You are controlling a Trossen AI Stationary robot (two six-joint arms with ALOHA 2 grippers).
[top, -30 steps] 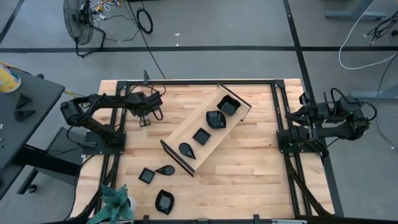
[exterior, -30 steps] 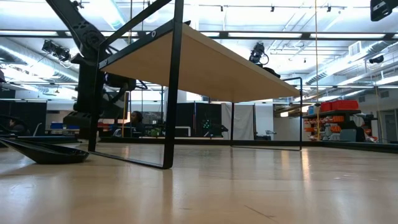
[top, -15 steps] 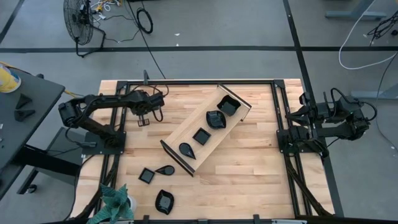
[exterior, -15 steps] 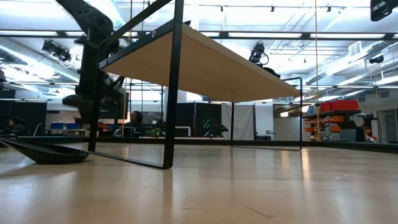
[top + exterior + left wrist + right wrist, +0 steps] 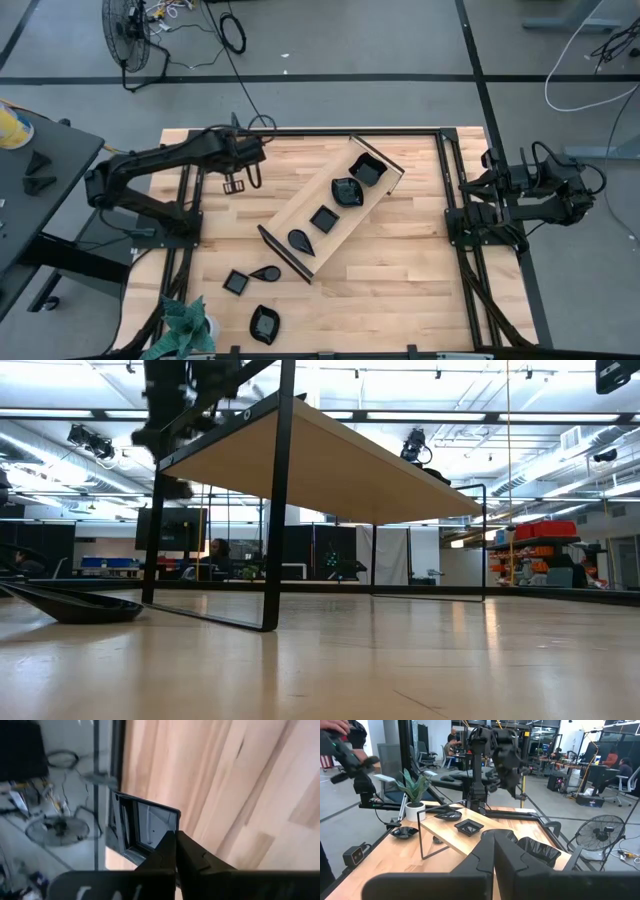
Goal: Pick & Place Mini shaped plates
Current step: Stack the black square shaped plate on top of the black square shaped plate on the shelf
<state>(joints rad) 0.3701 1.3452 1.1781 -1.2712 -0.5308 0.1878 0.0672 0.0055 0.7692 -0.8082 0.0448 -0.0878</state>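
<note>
Four black mini plates (image 5: 324, 217) lie in the long wooden tray (image 5: 300, 198) set diagonally on the desk (image 5: 400, 260) — three more (image 5: 250, 285) rest on the desk nearby. Left gripper (image 5: 236, 183), jaws closed and empty, hangs left of the tray; right gripper (image 5: 494, 851) — closed, empty — waits at the desk's right edge.

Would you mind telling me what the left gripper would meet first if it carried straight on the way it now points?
Probably the bare wooden table: the shut left gripper points steeply down near its far left corner, with no plate beneath it. Depth is hard to judge.
</note>
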